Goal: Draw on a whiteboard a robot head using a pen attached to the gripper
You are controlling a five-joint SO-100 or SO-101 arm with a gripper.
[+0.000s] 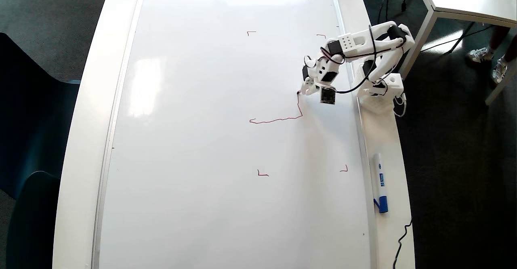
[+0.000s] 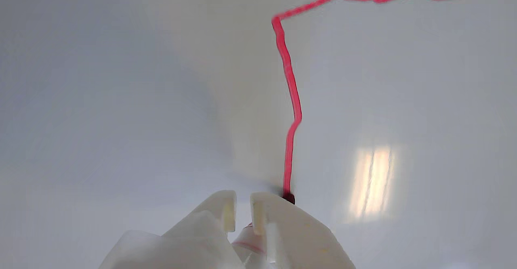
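Gripping the pen (image 2: 247,240), end effector (image 2: 242,204) low over glossy whiteboard (image 1: 194,139), partial robot head (image 1: 282,119) outline

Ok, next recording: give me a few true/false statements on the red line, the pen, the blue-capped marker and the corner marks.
1. The wobbly red line on the glossy white whiteboard forms a closed rectangle. False: only two sides are drawn.
2. The slim red-tipped pen touches the line's end beside the white plastic gripper. True.
3. The white marker with blue cap lies in the middle of the whiteboard. False: it lies by the right frame edge in the overhead view.
4. Small red corner marks are visible. True.
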